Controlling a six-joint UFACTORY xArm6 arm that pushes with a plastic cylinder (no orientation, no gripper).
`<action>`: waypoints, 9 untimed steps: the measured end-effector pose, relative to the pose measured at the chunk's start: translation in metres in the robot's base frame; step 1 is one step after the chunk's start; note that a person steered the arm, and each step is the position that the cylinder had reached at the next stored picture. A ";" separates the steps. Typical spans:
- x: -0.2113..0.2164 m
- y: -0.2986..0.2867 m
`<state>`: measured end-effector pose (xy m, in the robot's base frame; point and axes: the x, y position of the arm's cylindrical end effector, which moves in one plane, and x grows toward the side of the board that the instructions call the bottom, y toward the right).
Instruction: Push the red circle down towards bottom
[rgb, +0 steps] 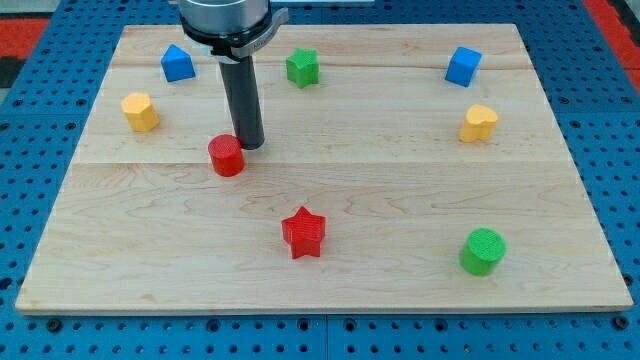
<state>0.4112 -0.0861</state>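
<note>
Pale wooden tabletop (400, 190) lay over a blue perforated base (610, 130). Along the view's top: blue block (177, 63), green star block (302, 67), blue cube (463, 66). Yellow block (140, 111) at left, yellow heart-like block (479, 123) at right. Red star block (303, 232) low centre; green cylinder (483, 250) at bottom right.

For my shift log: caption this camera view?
My tip sits just up-right of the red circle block on the wooden board, red star block below.

Below the red circle (227, 156) the board (150, 250) lies open; the red star (304, 232) stands to the lower right.
</note>
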 end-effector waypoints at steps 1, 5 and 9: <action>0.000 -0.003; 0.014 -0.019; 0.080 -0.040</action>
<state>0.4916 -0.1265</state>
